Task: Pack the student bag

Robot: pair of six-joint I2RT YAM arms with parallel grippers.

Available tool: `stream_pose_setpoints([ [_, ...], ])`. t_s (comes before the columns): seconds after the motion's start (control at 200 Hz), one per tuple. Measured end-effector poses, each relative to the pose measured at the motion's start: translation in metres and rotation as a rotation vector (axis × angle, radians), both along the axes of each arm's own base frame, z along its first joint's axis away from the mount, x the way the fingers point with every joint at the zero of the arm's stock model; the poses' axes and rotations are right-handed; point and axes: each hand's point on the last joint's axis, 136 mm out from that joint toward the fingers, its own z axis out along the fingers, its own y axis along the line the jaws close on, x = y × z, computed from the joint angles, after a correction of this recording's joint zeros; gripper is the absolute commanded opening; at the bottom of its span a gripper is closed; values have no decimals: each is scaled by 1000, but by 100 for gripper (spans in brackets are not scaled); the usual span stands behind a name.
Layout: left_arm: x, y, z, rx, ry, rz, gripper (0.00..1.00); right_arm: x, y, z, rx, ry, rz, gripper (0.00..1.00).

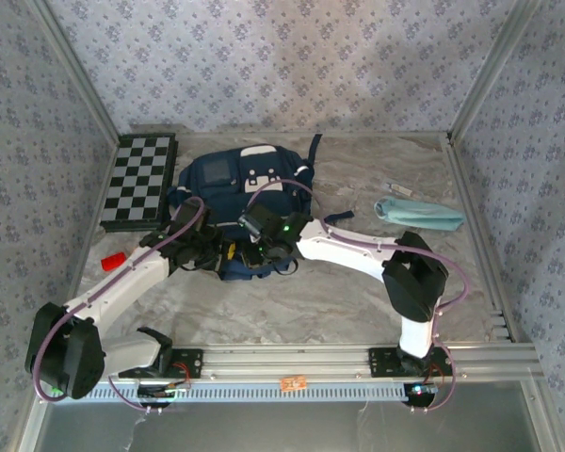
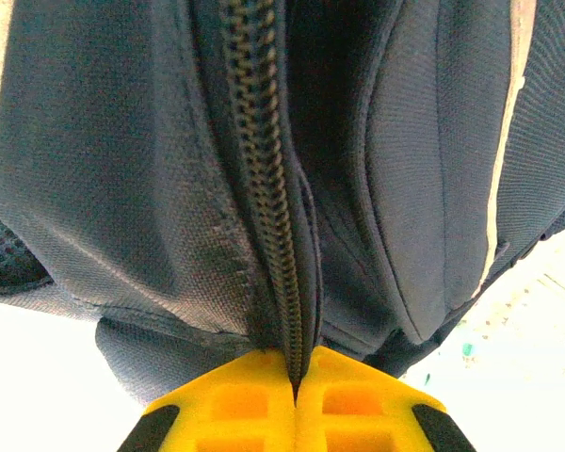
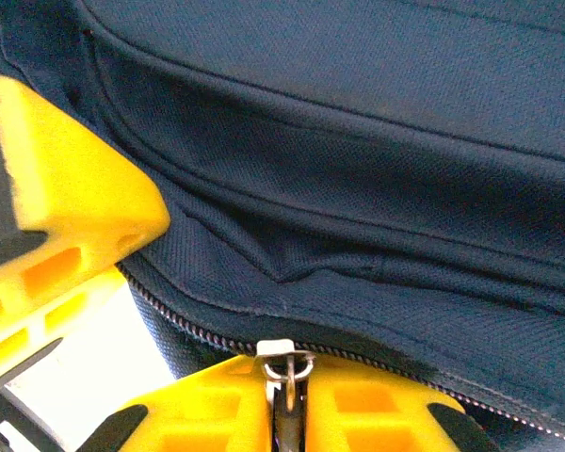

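I have the left gripper [image 2: 297, 381] shut tight. Its yellow fingers meet on the fold of fabric at the zipper [image 2: 264, 179], which runs straight away from the fingertips up the bag [image 1: 237, 179]. I read this as an anchor that pins the cloth so the seam is taut for the other side to work against.

The right gripper [image 3: 284, 400] is closed to a sliver, with the metal pull [image 3: 284, 365] pinched between its fingers. The zipper chain runs off to both sides just above them. The teeth I can see look meshed, so I judge the bag has yet to be opened before anything goes in.

The bag lies on the table [image 1: 358, 301] directly ahead of both grippers. Its near edge is in their fingers and the rest stretches away from them.

What stands in the way is mostly my own hardware. A yellow finger, which I take to be the left gripper's, sits just up and left of the right fingertips. Sliding the pull that way would likely run into it.

A chessboard [image 1: 139, 181] lies out to the left of the left gripper, just beside the bag. A small red thing [image 1: 114, 258] sits left of that arm's forearm. A pouch [image 1: 419, 213] lies well off to the right of the right gripper, with a thin pen-like item [image 1: 401, 190] just beyond it. None of these crowds the zipper.
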Motion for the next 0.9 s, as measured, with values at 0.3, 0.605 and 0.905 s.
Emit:
stream_pose_setpoints([
  [0.3, -2, 4, -2, 24, 0, -8, 0, 1, 1, 1, -40, -24, 7, 0],
  [0.605, 1, 32, 15, 83, -74, -24, 0, 4, -15, 21, -114, -37, -18, 0],
  [0.905, 9, 47, 14, 145, -73, -107, 0, 16, -42, 13, -189, -25, -55, 0],
])
